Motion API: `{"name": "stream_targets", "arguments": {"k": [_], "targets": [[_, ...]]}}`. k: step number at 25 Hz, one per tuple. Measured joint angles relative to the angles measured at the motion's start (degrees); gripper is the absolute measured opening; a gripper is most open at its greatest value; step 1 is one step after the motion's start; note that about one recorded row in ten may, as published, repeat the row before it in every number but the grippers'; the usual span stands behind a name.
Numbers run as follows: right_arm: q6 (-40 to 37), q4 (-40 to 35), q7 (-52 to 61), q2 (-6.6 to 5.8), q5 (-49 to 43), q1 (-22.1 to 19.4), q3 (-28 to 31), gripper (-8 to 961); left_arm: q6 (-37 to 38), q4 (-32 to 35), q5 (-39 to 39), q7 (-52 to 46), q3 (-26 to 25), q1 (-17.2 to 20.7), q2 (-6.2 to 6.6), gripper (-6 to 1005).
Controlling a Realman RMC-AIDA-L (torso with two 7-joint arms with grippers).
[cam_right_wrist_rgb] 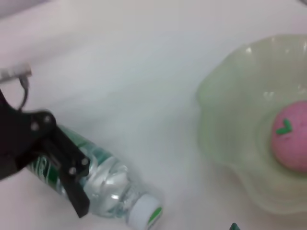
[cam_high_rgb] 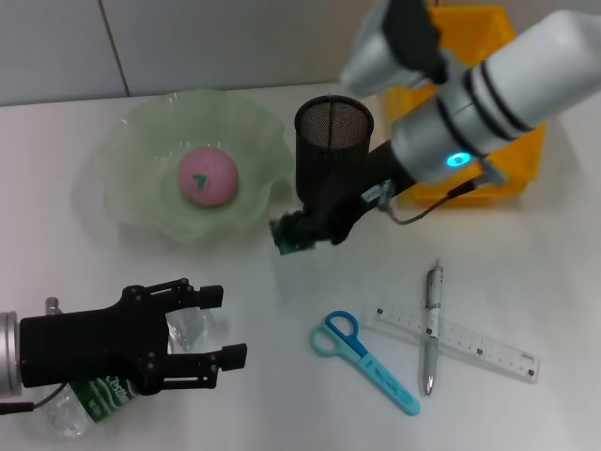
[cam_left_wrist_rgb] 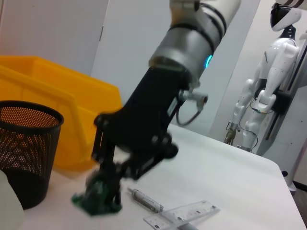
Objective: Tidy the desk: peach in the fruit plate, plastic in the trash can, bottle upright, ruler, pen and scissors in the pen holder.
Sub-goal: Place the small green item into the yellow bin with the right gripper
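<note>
On the white tabletop (cam_high_rgb: 282, 395) we see the peach (cam_high_rgb: 208, 176) resting in the pale green fruit plate (cam_high_rgb: 141, 150), with the black mesh pen holder (cam_high_rgb: 333, 141) just beside the plate and a yellow trash can (cam_high_rgb: 526, 160) behind it. Our left gripper (cam_high_rgb: 228, 326) has its fingers spread over the bottle (cam_high_rgb: 94, 395), which lies on its side. Our right gripper (cam_high_rgb: 293, 233) hangs low in front of the pen holder; its fingers are closed on a small green object. Blue scissors (cam_high_rgb: 366, 362), the pen (cam_high_rgb: 432, 329) and the ruler (cam_high_rgb: 470, 340) lie nearby, the pen crossing the ruler.
</note>
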Motion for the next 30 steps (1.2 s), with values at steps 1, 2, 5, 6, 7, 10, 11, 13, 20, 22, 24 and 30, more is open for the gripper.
{"name": "stream_targets", "arguments": {"k": [1, 2, 5, 6, 7, 10, 11, 13, 20, 22, 24, 30], "targets": [[-1.66, -2.79, 0.00, 0.06, 0.13, -1.77, 2.72, 74, 0.02, 0.00, -0.05, 0.02, 0.00, 0.00, 0.00, 859], [-1.66, -2.79, 0.00, 0.06, 0.13, -1.77, 2.72, 74, 0.04, 0.00, -0.09, 0.04, 0.00, 0.00, 0.00, 859], [-3.35, -7.22, -0.26, 0.32, 1.38, -4.98, 8.06, 75, 0.07, 0.00, -0.15, 0.16, 0.01, 0.00, -0.04, 859], [-3.63, -8.03, -0.53, 0.32, 2.62, -5.85, 9.19, 76, 0.07, 0.00, -0.16, 0.18, 0.02, 0.00, -0.06, 859], [-3.75, -8.65, -1.08, 0.18, 4.82, -6.94, 10.42, 76, 0.07, 0.00, -0.16, 0.21, 0.03, 0.00, -0.08, 860], [-3.90, -9.11, -3.50, -0.27, 10.94, -9.57, 13.22, 77, 0.07, 0.00, -0.16, 0.31, 0.04, -0.13, -0.10, 860], [-3.90, -9.15, -4.44, -0.37, 12.78, -10.51, 14.48, 77, 0.07, 0.00, -0.16, 0.31, 0.04, -0.13, -0.10, 860], [-3.90, -9.00, -6.43, -0.39, 15.66, -11.98, 17.35, 78, 0.07, 0.00, -0.16, 0.35, 0.06, -0.34, -0.15, 860], [-3.35, -5.94, -14.09, -0.47, 23.63, -15.85, 27.54, 77, -0.07, 0.00, -0.13, 0.43, 0.06, -0.71, -0.34, 860], [-3.18, -4.23, -16.40, -0.55, 24.68, -16.30, 31.28, 77, -0.14, 0.00, -0.13, 0.45, 0.06, -0.74, -0.34, 860], [-2.67, -1.96, -19.34, -0.61, 25.58, -16.52, 35.62, 78, -0.22, 0.04, -0.13, 0.48, 0.06, -0.79, -0.35, 860], [4.09, 4.49, -27.45, -0.56, 26.10, -16.57, 42.55, 79, -0.36, 0.13, -0.05, 0.61, 0.06, -0.89, -0.35, 860]]}}
